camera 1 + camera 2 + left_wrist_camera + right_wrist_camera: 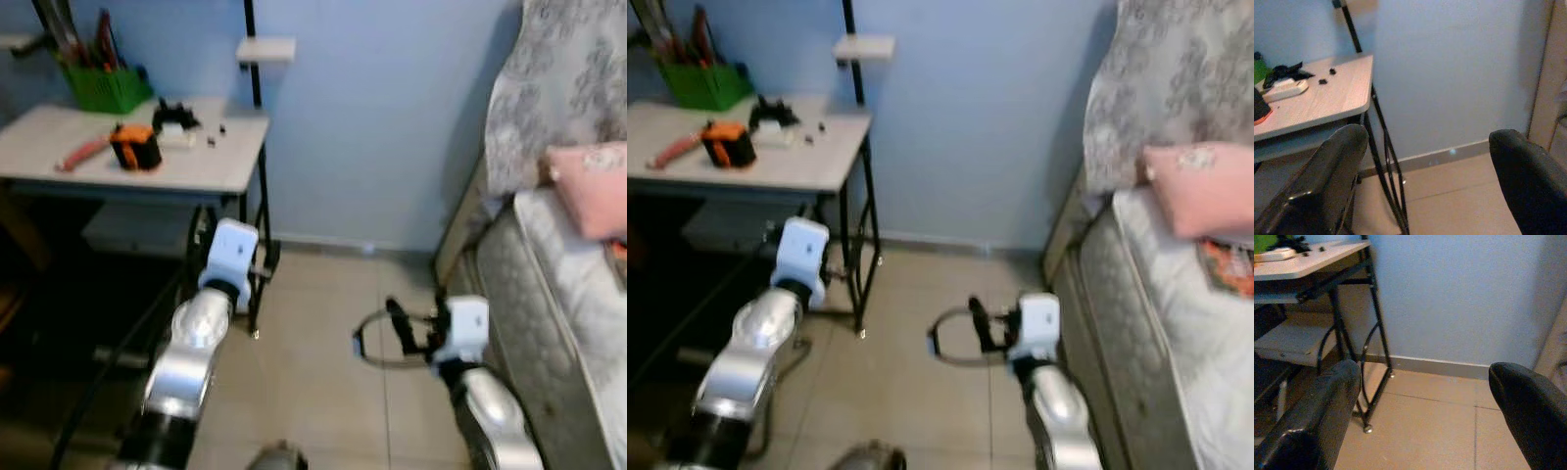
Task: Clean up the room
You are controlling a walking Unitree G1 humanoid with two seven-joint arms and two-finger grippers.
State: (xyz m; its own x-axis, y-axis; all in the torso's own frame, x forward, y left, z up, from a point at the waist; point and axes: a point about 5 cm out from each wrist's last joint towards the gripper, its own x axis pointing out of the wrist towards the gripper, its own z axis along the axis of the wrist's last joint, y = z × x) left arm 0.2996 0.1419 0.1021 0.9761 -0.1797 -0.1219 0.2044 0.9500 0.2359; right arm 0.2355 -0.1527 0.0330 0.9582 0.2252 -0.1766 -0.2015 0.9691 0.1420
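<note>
A white desk [211,166] on a black frame stands at the left against the blue wall. On it lie an orange and black object [135,147], a reddish tool [83,152], a small white item [177,136] with a black tangle [174,116] behind it, and a green basket [106,88] of tools. My left gripper [1430,142] is raised beside the desk's right legs, open and holding nothing. Over the tiled floor, my right gripper [1425,377] is also open and bare; a thin dark loop [370,345] shows at its fingers.
A bed [549,294] with a grey patterned cover runs along the right, with a pink pillow [588,186] and an orange printed item [1229,266] on it. A low shelf [1288,340] sits under the desk. Beige tile floor [323,392] lies between desk and bed.
</note>
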